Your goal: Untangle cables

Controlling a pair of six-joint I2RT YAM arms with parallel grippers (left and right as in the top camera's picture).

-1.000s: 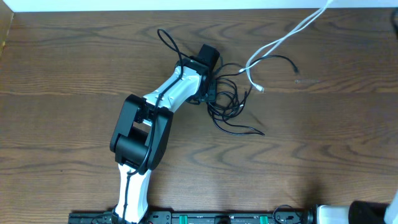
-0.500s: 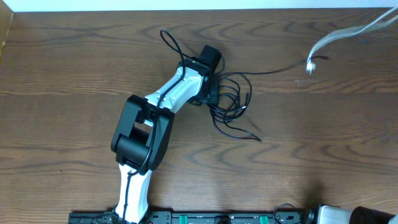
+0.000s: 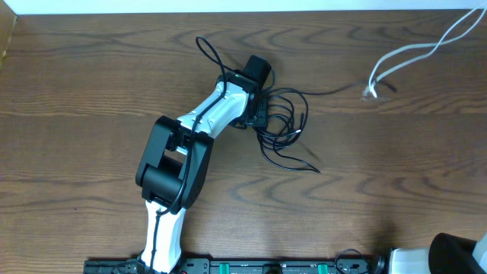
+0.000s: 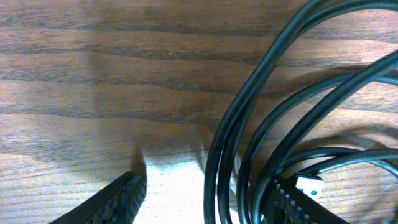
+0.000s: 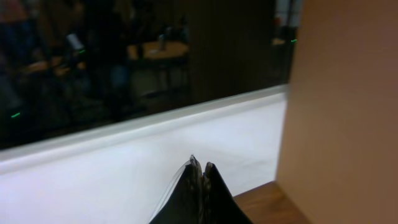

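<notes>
A tangle of black cables point(image 3: 280, 122) lies at the table's middle, and one black strand point(image 3: 327, 91) stretches right from it. My left gripper point(image 3: 257, 114) is down on the tangle's left side. In the left wrist view it point(image 4: 205, 199) is open, with several black cable strands point(image 4: 292, 93) between its fingers and a blue-tipped plug point(image 4: 308, 185) by the right finger. The white cable point(image 3: 411, 52) crosses the end of that black strand at the far right and runs off the top right corner; its plug end point(image 3: 368, 93) rests on the table. My right gripper point(image 5: 200, 167) is outside the overhead view and shut, with a thin white strand point(image 5: 171, 190) at its tips.
The left arm point(image 3: 175, 167) reaches from the front rail point(image 3: 266, 266) to the tangle. A white wall strip point(image 3: 228, 6) borders the table's far edge. The right arm's base point(image 3: 449, 259) is at the front right corner. A beige panel point(image 5: 342, 93) stands beside the right gripper.
The white cable has been pulled right and up, away from the black tangle; its plug slid right. One black strand stretched out to the right. The left arm stayed still.
</notes>
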